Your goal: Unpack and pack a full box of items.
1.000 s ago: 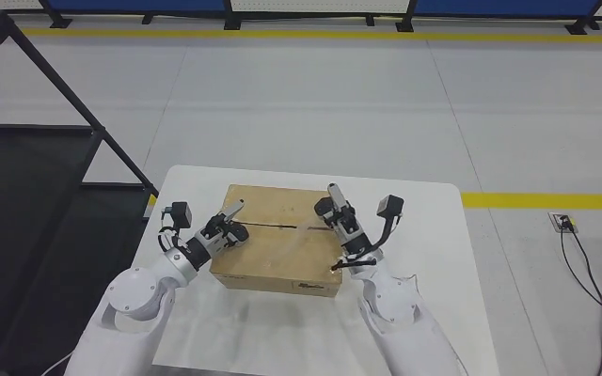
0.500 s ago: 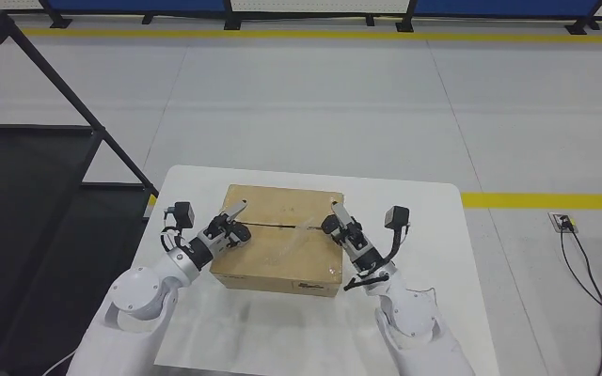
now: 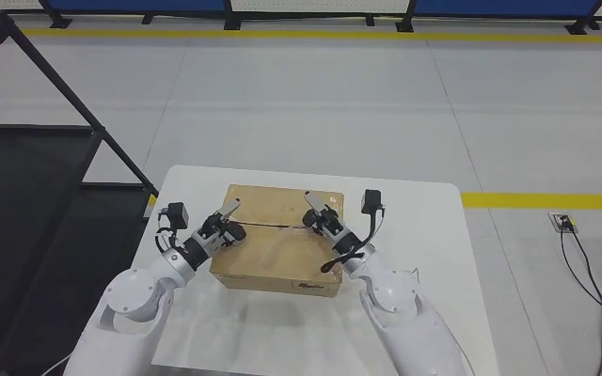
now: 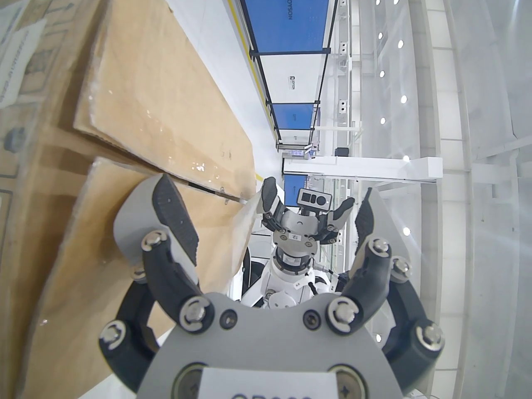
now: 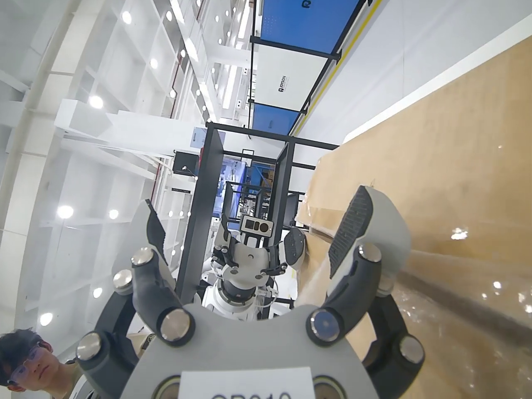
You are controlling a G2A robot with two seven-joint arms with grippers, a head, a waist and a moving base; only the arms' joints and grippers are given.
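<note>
A brown cardboard box [image 3: 273, 246] sits in the middle of the white table [image 3: 423, 235], its top flaps down and meeting at a dark seam [image 3: 273, 227]. My left gripper [image 3: 223, 228] is open at the seam's left end, with one pad [image 4: 174, 217] against the flap of the box [image 4: 145, 84]. The right gripper [image 3: 318, 218] is open over the seam right of centre, one pad [image 5: 357, 226] close to the box [image 5: 457, 159]. Shiny clear tape [image 5: 436, 305] covers the cardboard near it. Each wrist view faces the other gripper: right gripper [image 4: 305, 209], left gripper [image 5: 257, 247].
Bare table strips lie to the box's right and in front of it [image 3: 282, 329]. A black metal frame [image 3: 94, 141] with a dark panel stands off the table's left side. Grey floor with a yellow line [image 3: 527, 199] surrounds the table.
The right gripper has slid left along the seam, from the box's right edge towards its middle. The left gripper has barely moved.
</note>
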